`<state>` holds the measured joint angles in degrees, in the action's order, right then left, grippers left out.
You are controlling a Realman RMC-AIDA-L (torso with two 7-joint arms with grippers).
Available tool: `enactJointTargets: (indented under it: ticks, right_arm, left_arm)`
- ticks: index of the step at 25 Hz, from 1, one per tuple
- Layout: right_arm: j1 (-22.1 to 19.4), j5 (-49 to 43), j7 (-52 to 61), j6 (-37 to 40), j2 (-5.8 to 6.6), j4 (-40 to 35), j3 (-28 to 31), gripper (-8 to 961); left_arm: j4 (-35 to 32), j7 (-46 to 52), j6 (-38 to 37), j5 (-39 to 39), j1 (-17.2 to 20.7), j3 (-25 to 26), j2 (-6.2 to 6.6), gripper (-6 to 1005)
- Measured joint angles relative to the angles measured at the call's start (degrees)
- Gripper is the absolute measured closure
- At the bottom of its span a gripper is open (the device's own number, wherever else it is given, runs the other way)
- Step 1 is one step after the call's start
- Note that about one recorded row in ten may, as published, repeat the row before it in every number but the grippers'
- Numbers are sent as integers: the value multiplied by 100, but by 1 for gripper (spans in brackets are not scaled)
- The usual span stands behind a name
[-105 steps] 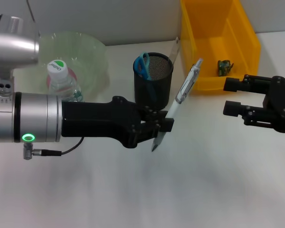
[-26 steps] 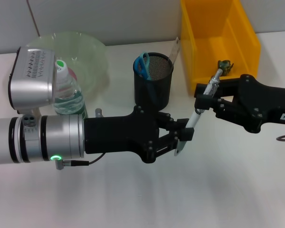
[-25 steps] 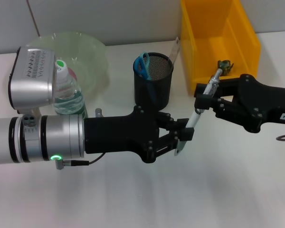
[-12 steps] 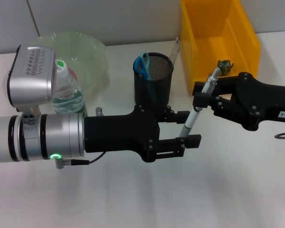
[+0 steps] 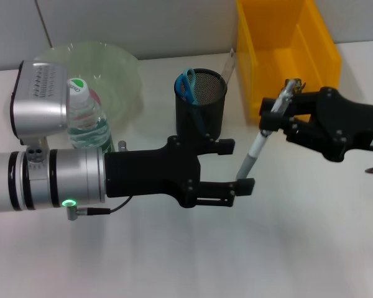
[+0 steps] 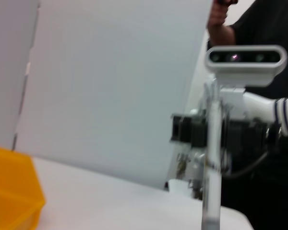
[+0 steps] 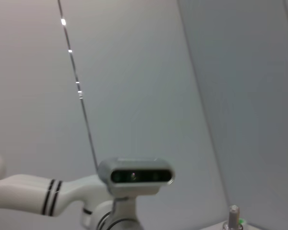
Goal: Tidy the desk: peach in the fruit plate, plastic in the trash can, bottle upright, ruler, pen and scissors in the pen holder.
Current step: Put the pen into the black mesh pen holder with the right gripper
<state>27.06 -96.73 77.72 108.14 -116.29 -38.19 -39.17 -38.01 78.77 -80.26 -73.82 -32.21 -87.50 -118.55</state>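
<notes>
The right gripper [image 5: 272, 119] is clamped on the pen [image 5: 264, 136], holding it tilted in the air, tip toward 7 o'clock. The left gripper [image 5: 235, 166] has its jaws spread wide, the pen's lower end just beside its lower finger. The pen holder [image 5: 201, 102] (scissors [image 5: 186, 84] inside) stands at 11 o'clock of the pen.
</notes>
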Motion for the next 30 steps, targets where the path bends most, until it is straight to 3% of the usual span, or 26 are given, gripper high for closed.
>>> enactJointTargets:
  ticks: [3, 11, 17, 30]
  right_arm:
    - [25, 4, 11, -59, 89, -25, 155, 732]
    - [320, -6, 454, -490, 292, -576, 386, 716]
    - [725, -25, 762, -956, 323, -912, 324, 703]
    - [1476, -78, 1047, -2548, 365, -706, -371, 676]
  left_arm:
    - [128, 37, 239, -201, 62, 42, 35, 153]
    - [310, 69, 286, -597, 160, 89, 34, 153]
    - [313, 21, 287, -700, 237, 34, 22, 153]
    - [470, -363, 657, -1008, 440, 72, 12, 153]
